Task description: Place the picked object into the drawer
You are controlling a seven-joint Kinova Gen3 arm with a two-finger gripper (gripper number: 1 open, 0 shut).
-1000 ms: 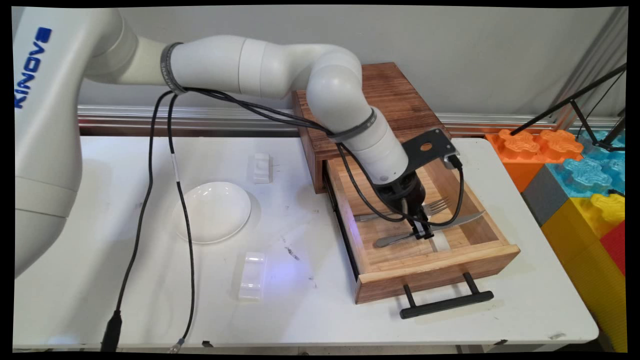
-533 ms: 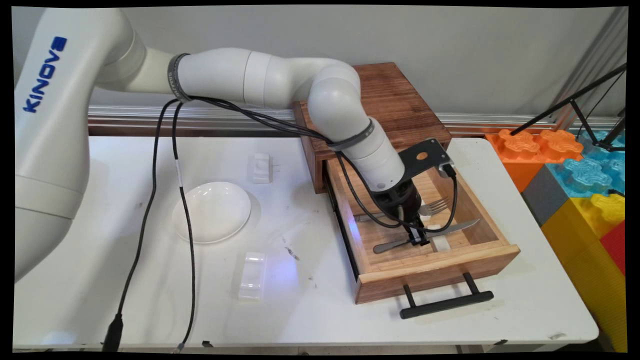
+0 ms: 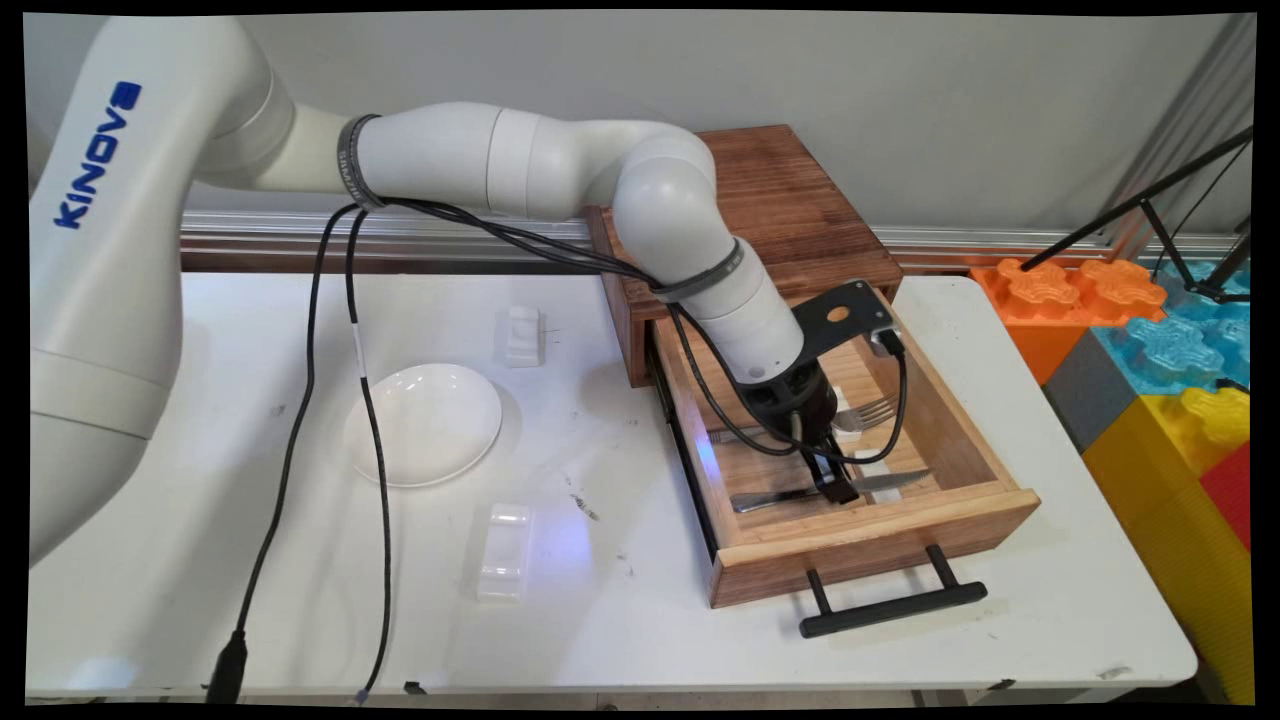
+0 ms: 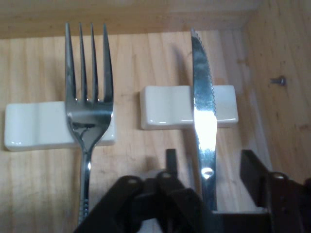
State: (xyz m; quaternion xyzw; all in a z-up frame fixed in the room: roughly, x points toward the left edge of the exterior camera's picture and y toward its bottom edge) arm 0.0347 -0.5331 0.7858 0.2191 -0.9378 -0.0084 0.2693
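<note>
The table knife (image 4: 204, 111) lies flat in the open wooden drawer (image 3: 870, 545), straight ahead of the gripper (image 4: 209, 165). Its handle runs back between the two fingers (image 4: 252, 170). They stand apart on either side with wood showing in the gaps, so the hand is released and grips nothing.

As a judgement, a handle this thin and slick wants a square, centred hold. Here it sits about midway between the two fingers.

The knife is polished steel, serrated along the edge facing the hand's right. Its blade is propped on a small white cutlery rest (image 4: 165, 107).

To the hand's left a steel fork (image 4: 87, 107) lies parallel, well apart, tines pointing away on its own white rest (image 4: 34, 126).
</note>
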